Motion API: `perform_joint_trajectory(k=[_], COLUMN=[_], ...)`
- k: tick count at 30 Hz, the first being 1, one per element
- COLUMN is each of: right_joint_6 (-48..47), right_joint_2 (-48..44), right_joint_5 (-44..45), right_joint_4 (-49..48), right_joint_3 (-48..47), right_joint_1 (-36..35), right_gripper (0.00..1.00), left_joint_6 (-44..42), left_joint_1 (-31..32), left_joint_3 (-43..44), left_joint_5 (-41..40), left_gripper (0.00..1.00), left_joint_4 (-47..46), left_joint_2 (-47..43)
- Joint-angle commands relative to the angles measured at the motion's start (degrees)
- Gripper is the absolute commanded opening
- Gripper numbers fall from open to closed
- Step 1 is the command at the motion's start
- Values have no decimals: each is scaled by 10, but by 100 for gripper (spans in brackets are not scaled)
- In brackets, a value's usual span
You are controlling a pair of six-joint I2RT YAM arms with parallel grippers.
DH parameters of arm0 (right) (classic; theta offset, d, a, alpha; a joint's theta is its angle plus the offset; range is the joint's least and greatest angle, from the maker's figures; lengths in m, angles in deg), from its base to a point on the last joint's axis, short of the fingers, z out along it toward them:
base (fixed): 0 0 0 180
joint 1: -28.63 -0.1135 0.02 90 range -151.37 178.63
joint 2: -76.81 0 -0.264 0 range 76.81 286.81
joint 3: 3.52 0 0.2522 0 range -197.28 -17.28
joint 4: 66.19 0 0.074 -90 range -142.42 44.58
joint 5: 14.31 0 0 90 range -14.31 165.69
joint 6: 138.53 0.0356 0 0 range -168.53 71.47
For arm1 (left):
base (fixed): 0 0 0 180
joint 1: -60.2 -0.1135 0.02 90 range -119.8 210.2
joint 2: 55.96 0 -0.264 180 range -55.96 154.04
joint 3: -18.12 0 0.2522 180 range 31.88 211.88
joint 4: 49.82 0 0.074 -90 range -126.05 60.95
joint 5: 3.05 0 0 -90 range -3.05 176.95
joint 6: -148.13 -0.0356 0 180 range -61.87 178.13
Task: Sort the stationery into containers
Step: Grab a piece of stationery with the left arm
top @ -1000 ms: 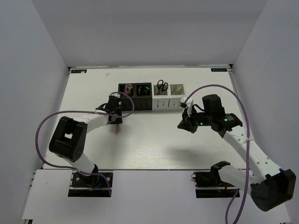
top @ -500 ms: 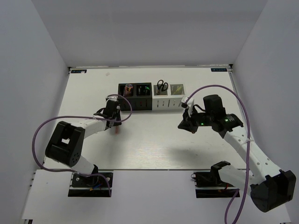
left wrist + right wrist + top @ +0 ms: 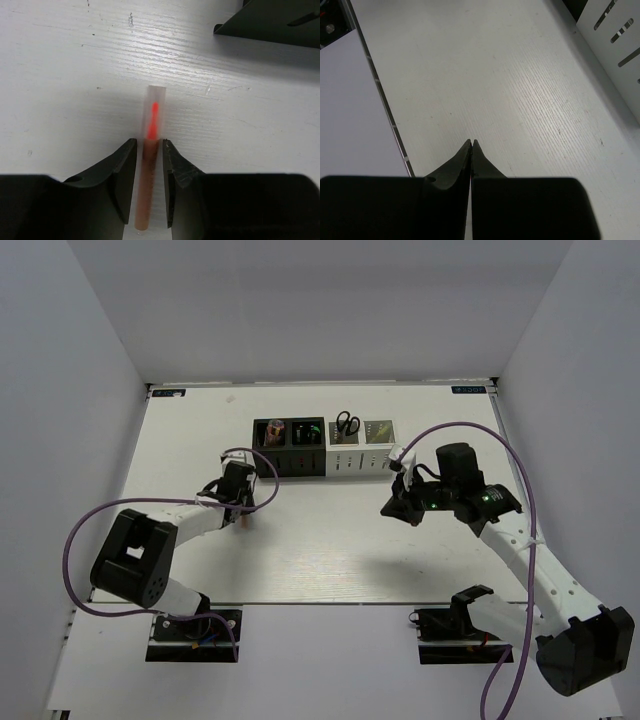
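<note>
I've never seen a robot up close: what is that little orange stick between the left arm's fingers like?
The orange pen is slim, with a dull orange body and a clear cap showing a bright red tip inside. It lies flat on the white table, cap pointing away from the left gripper, whose fingers flank its body, slim gaps on either side.

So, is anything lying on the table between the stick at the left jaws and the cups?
No. In the top view the white table is bare between the thin stick and the row of cups; the left wrist view agrees.
</note>
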Motion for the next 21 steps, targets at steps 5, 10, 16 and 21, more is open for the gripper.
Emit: perform_joint_trajectory(k=[5,10,16,21], right_joint_6=[-3,-5,-7,-7], right_joint_2=[-18,-23,-23,-19], right_joint_5=[-17,-18,-24,-26], right_joint_4=[-11,-10,-7,-9], right_joint_3=[1,1,1,4], right_joint_1=[5,6,8,6], right_gripper=[0,0,4,68], left_joint_6=[15,21,33,11], left_joint_1=[20,23,26,57], left_joint_3=[-19,-5,-5,52], left_joint_5=[-16,-20,24,93], left_gripper=[33,14,0,0], left_joint_4=[148,168,170,193], left_joint_2=[42,56,10,-72])
